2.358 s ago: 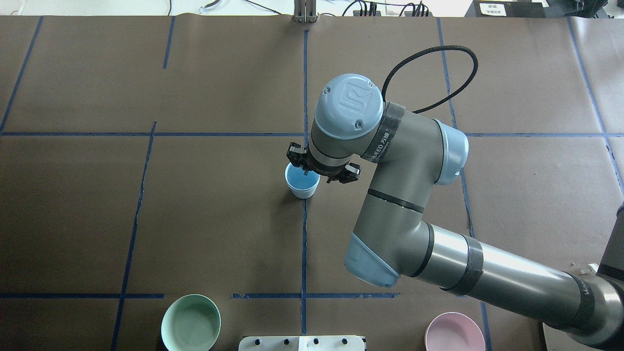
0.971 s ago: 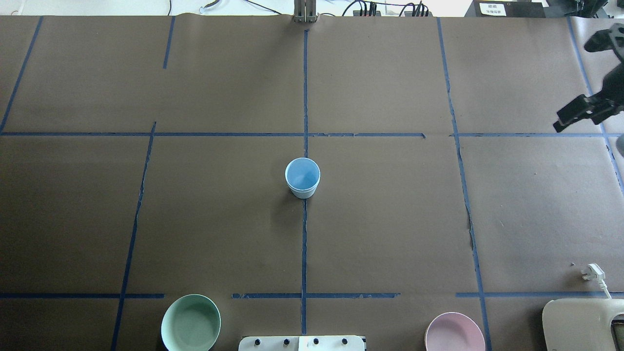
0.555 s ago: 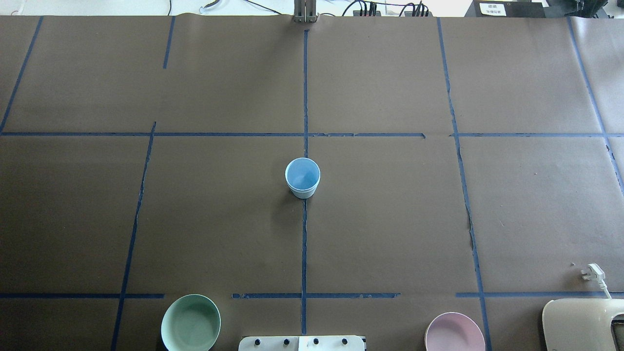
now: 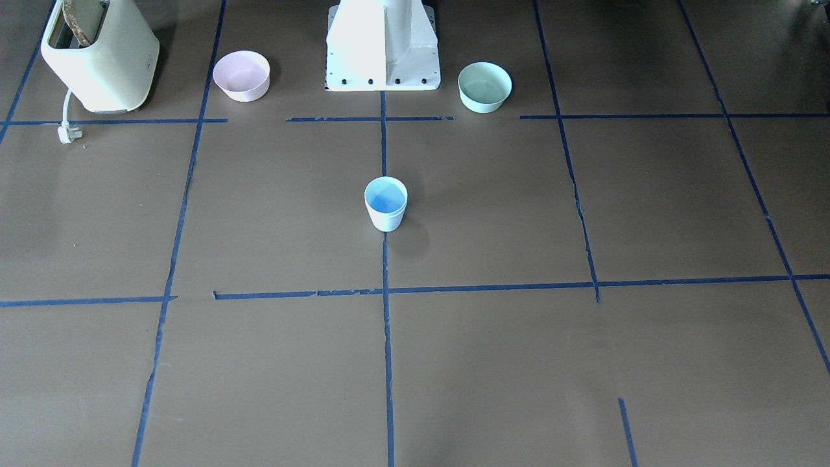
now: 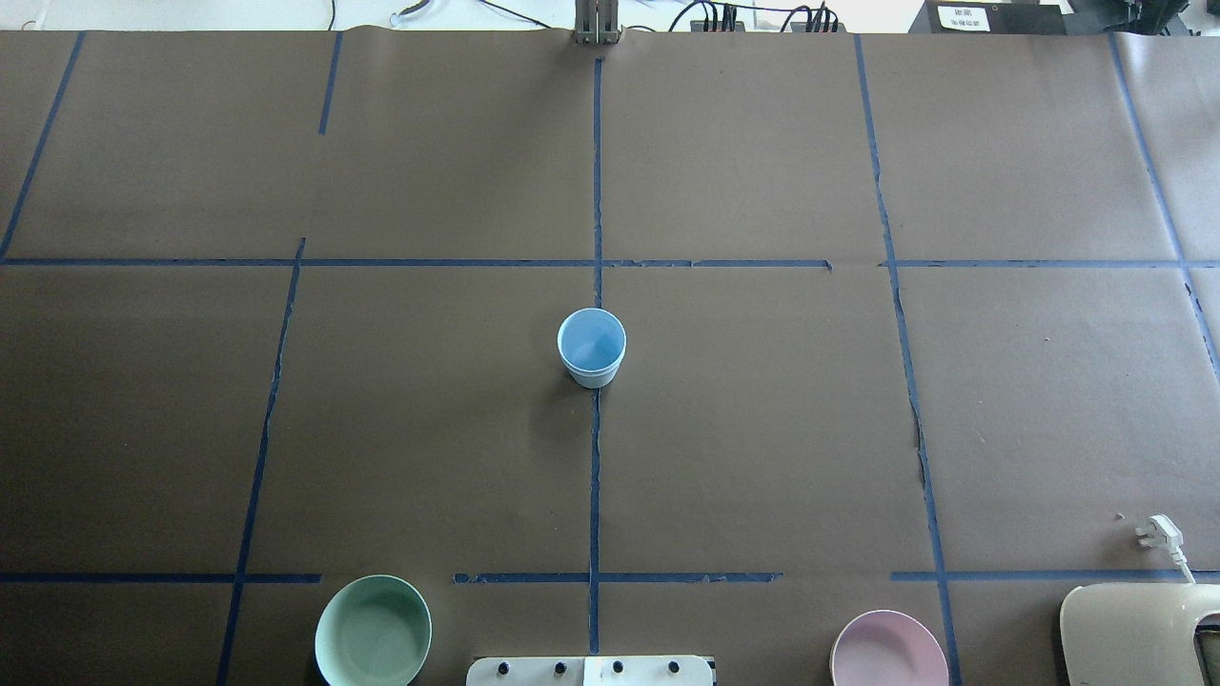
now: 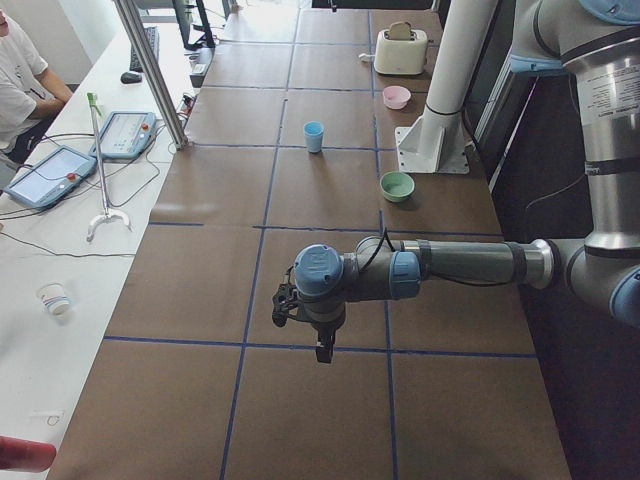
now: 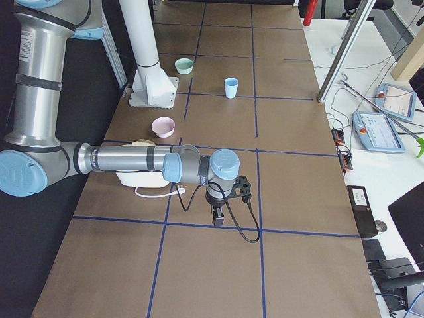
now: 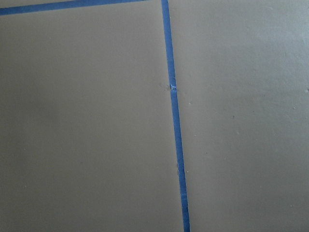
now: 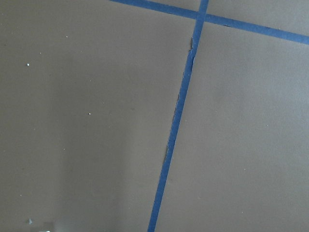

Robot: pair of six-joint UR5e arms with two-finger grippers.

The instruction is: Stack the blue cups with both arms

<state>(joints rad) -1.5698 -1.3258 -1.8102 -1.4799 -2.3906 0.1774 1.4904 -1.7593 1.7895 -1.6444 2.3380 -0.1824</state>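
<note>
A pale blue cup (image 5: pixel 591 348) stands upright at the table's centre on a blue tape line, also in the front view (image 4: pixel 386 204). I see one tumbler shape and cannot tell whether a second is nested in it. Neither arm shows in the overhead or front views. My left gripper (image 6: pixel 319 346) hangs over the table's left end, far from the cup (image 6: pixel 314 136). My right gripper (image 7: pixel 218 216) hangs over the right end, far from the cup (image 7: pixel 230 87). I cannot tell whether either is open or shut. Both wrist views show only brown paper and tape.
A mint-green bowl (image 5: pixel 373 632) and a pale pink bowl (image 5: pixel 888 651) sit by the white pedestal base (image 4: pixel 382 45). A cream toaster (image 4: pixel 97 55) with its plug (image 5: pixel 1158 532) stands at the robot's right near corner. Operators' tablets lie beyond the far edge.
My right arm, which was over the cup with its gripper at the rim, has drawn back to the right and left the overhead view. The cup stays in place.
</note>
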